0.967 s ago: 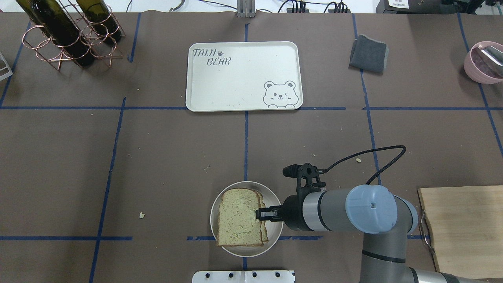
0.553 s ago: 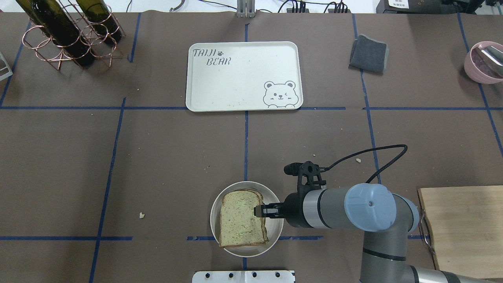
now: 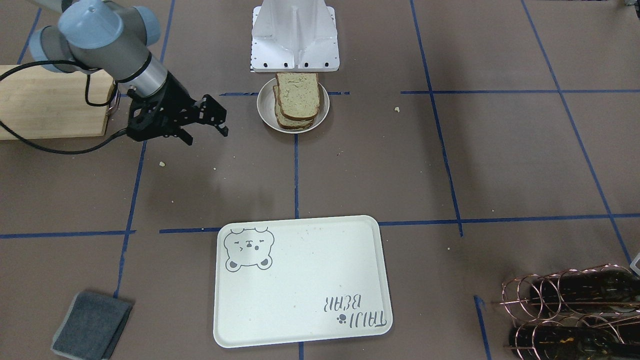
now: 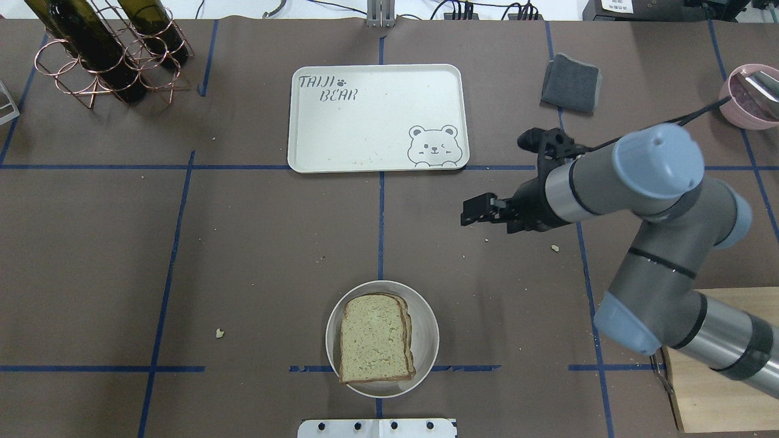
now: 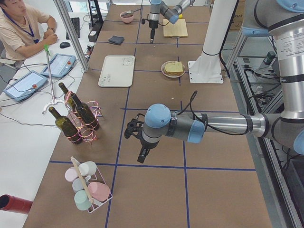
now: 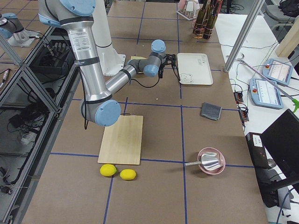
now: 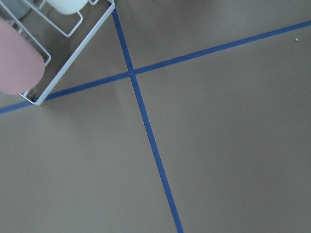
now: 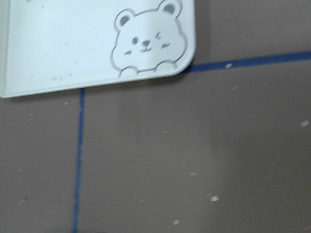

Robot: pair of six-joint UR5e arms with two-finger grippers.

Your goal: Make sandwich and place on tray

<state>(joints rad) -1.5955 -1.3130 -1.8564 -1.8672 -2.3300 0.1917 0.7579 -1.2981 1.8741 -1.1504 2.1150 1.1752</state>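
Observation:
The sandwich [image 4: 372, 338], two pale bread slices with brown crusts, lies stacked in a small round white bowl [image 4: 424, 340] near the robot's edge of the table; the egg is hidden between the slices. It also shows in the front view [image 3: 298, 97]. The cream tray [image 4: 377, 118] with the bear drawing lies empty on the far side of the table. My right gripper [image 4: 473, 213] hovers open and empty over bare table, to the right between bowl and tray. My left gripper [image 5: 142, 154] shows only in the left side view, far from these things; I cannot tell its state.
A copper rack with wine bottles [image 4: 103, 55] stands far left. A grey cloth [image 4: 572, 82] and a pink bowl [image 4: 751, 97] lie far right. A wooden cutting board [image 4: 724, 359] lies near right, two lemons [image 6: 117, 171] beside it. A cup rack [image 5: 88, 190] stands near my left arm.
My right gripper has left the sandwich's right edge and moved up, away from the bowl toward the far right. The sandwich stays in the bowl.

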